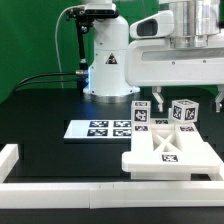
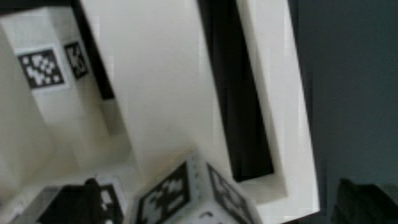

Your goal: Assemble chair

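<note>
Black table (image 1: 50, 110) is seen under a partly built chair (image 1: 168, 152), set at the exterior view's right with tagged posts standing on it. Above it the claw (image 1: 174, 100) is spread, holding nothing; more joining is judged to be left.

White chair parts (image 1: 168, 148) bear black-and-white square tags, as does the white marker board (image 1: 100, 129) on the black table (image 1: 50, 115).

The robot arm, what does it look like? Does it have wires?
The robot arm is chunky, rounded and white, with silver bands at its joints and a blue glow on its base. Black cables trail from it across the table. Its hand ends in two small dark fingers.
</note>
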